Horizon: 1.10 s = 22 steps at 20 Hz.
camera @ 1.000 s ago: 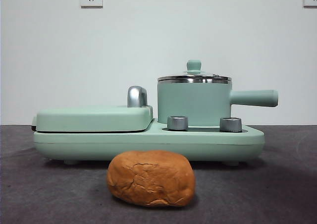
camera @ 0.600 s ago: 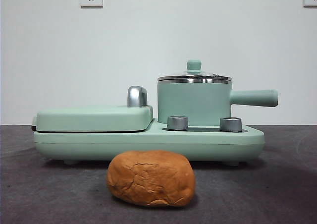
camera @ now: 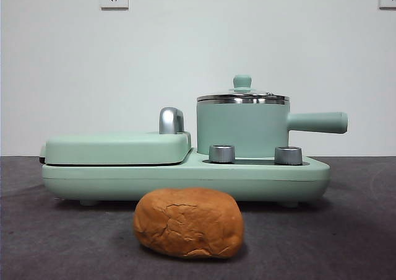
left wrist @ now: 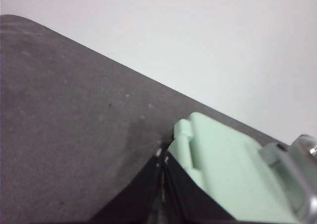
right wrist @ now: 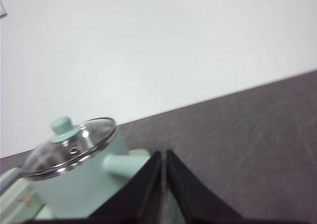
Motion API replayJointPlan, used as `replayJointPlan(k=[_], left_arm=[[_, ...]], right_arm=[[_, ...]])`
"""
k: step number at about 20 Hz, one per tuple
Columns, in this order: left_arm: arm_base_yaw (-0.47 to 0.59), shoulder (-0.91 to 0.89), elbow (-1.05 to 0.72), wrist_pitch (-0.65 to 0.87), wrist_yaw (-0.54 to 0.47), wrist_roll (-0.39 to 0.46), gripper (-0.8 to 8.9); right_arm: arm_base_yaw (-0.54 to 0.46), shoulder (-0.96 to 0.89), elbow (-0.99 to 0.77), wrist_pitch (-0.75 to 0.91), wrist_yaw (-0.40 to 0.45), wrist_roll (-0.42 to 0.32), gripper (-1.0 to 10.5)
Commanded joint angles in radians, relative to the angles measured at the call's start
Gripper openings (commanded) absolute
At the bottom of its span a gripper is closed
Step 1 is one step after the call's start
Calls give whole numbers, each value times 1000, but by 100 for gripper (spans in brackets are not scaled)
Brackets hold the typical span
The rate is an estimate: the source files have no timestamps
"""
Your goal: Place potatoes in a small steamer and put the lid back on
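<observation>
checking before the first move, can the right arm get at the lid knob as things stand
Probably yes. The lid sits on the small steamer with its knob uncovered, nothing above or beside it. The right end effector, shut and empty, faces it across bare table.

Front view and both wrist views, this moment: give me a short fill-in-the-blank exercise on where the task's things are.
1. The lid sits on the ____.
2. The potato lies on the ____, in front of the appliance.
3. The steamer's handle is coloured ____.
4. Both the left gripper and the right gripper have their jaws ____.

Missing words: steamer; table; green; shut
</observation>
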Motion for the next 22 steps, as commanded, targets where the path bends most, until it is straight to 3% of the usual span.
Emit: replayJointPlan(k=[1,6,12,18,22], left_arm=[[0,30,89,-69,4,5,9],[0,128,241,-224,111,137,9],[0,282,425,-397,235,312,9],[0,435,563,-471,352,509,8],[-16,517,625,-497,365,693,8]], right_arm=[[0,33,86,-101,-33,55,14],[0,129,220,-201,-146,-7,14],[0,280,364,-321,-281,-175,14],[0,420,486,-429,-312,-383,14],[0,502,565,-517,-310,-524,14]])
